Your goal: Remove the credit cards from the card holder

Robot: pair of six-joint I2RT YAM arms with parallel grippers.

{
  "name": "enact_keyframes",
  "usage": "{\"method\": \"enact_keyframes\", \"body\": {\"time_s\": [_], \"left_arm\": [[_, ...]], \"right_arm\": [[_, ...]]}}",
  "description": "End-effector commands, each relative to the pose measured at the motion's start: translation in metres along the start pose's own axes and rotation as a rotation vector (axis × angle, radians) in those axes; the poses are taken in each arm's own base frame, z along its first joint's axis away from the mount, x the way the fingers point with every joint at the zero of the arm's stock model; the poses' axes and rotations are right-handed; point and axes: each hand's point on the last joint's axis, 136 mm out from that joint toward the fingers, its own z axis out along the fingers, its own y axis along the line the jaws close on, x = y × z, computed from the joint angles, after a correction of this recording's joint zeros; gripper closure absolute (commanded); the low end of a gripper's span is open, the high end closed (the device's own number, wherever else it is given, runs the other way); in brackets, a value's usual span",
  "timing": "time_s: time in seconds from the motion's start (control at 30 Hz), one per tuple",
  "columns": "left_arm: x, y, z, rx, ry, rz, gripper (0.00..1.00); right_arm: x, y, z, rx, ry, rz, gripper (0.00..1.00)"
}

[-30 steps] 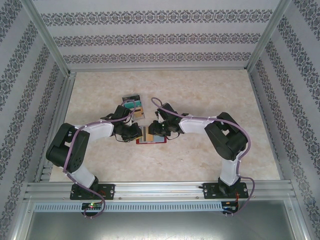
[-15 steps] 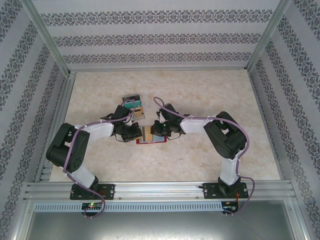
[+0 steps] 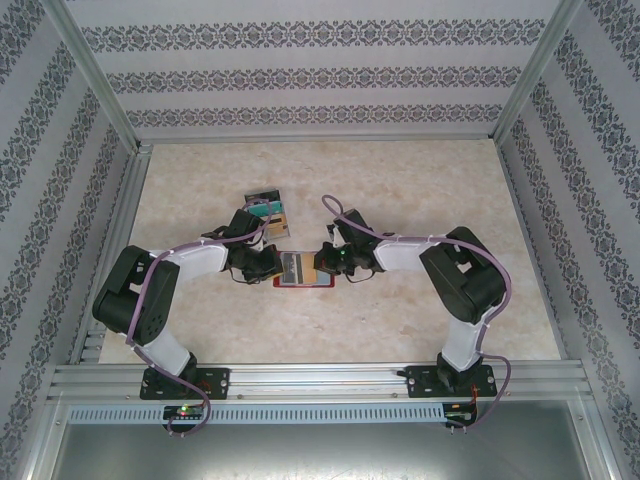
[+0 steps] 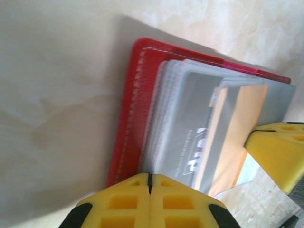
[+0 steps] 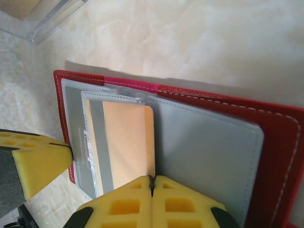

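Beige marbled table (image 3: 420, 190), walled enclosure. The right arm has drawn back toward the right edge, uncovering more of what lies mid-table, well short of the near edge.

That is the flat red folding card holder (image 3: 305, 281), lying open, grey sleeves up. A fanned teal, tan and dark pile of cards (image 3: 266, 210) sits just behind it.

Left gripper (image 4: 149, 183): jaws now pressed fully together at the holder's left edge (pinning it, I judge).

Right gripper (image 5: 152, 183): has just closed tight at the rim of the orange card (image 5: 126, 142), which is in its clear sleeve. I cannot tell whether the card is nipped. Extraction looks started, not finished.
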Motion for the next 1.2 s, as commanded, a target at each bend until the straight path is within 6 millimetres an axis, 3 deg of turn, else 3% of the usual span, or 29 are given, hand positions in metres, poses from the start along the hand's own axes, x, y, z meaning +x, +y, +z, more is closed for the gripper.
{"method": "enact_keyframes", "body": {"time_s": [0.0,0.23,0.43,0.7,1.0,1.17], "left_arm": [[0.007,0.015,0.001,-0.084,0.023,0.000,1.00],[0.003,0.007,-0.003,-0.067,0.022,0.013,1.00],[-0.008,-0.015,-0.018,-0.016,-0.023,0.053,1.00],[-0.011,-0.031,-0.016,0.047,-0.018,0.062,0.99],[-0.008,-0.025,-0.007,0.031,-0.001,0.060,0.98],[-0.008,-0.010,-0.001,-0.025,-0.003,0.045,1.00]], "right_arm": [[0.006,-0.022,-0.009,0.065,0.001,0.017,1.00],[0.005,-0.028,-0.013,0.062,-0.007,0.028,1.00],[0.001,-0.008,0.002,0.022,0.009,0.016,1.00],[-0.002,0.011,0.018,-0.024,0.012,0.049,1.00],[-0.004,0.030,0.021,-0.082,0.003,0.068,1.00],[-0.005,0.036,0.025,-0.089,0.010,0.069,1.00]]}}
